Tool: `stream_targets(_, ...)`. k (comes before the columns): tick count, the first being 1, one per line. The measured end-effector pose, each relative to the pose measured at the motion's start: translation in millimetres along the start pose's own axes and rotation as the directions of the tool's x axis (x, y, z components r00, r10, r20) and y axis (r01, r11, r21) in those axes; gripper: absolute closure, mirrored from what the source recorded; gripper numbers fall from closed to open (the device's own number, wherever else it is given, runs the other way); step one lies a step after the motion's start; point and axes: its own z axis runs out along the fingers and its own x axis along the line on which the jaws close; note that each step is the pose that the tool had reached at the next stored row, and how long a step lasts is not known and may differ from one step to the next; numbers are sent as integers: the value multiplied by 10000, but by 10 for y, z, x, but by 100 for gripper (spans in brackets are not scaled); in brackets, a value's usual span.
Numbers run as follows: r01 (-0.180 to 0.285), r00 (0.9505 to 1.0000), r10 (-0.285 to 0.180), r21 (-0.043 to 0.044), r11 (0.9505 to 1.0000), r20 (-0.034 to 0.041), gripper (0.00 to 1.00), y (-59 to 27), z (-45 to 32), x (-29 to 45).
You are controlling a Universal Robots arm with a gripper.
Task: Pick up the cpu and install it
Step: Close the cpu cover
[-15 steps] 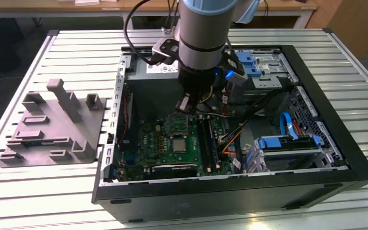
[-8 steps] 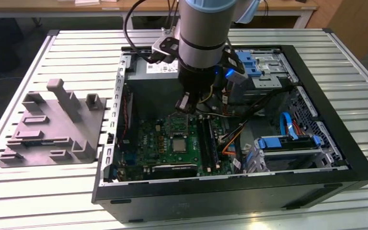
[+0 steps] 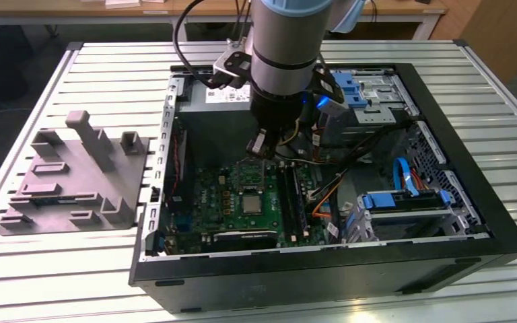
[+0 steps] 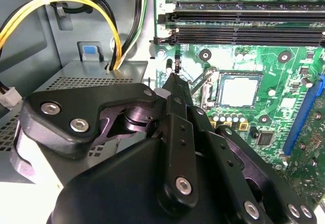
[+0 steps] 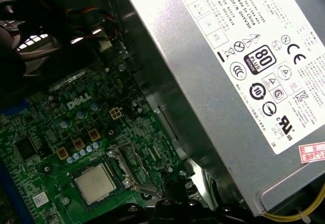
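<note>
The cpu [image 3: 252, 202] is a small flat square chip with a pale silvery-grey metal top and a darker rim. It sits flat in its socket on the green motherboard [image 3: 213, 202], inside the open computer case [image 3: 474, 202]. In the second wrist view the cpu [image 4: 238, 91] shows its light top framed by the socket edge, with the thin metal retention lever [image 4: 199, 82] just beside it. In the first wrist view the cpu [image 5: 95, 184] lies near the big grey power supply box [image 5: 228, 82] with its white label.

The gripper [image 3: 272, 149] hangs over the motherboard, at about 12 o'clock from the cpu in the exterior view, apart from the chip. In the second wrist view the gripper [image 4: 173, 82] narrows to a tip with its black fingers [image 4: 175, 127] drawn together (no gap shows between them), and nothing is clamped there. The tip lies close to the retention lever; whether it touches it I cannot tell.

Outside the case, at 9 o'clock in the exterior view, a grey moulded tray [image 3: 70, 182] with upright posts rests on the slatted table [image 3: 61, 269].
</note>
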Motion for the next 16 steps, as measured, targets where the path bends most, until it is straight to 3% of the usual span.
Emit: stream_targets(16,69,10000,-69,-42,10000,-26,89,3,-32,-2)
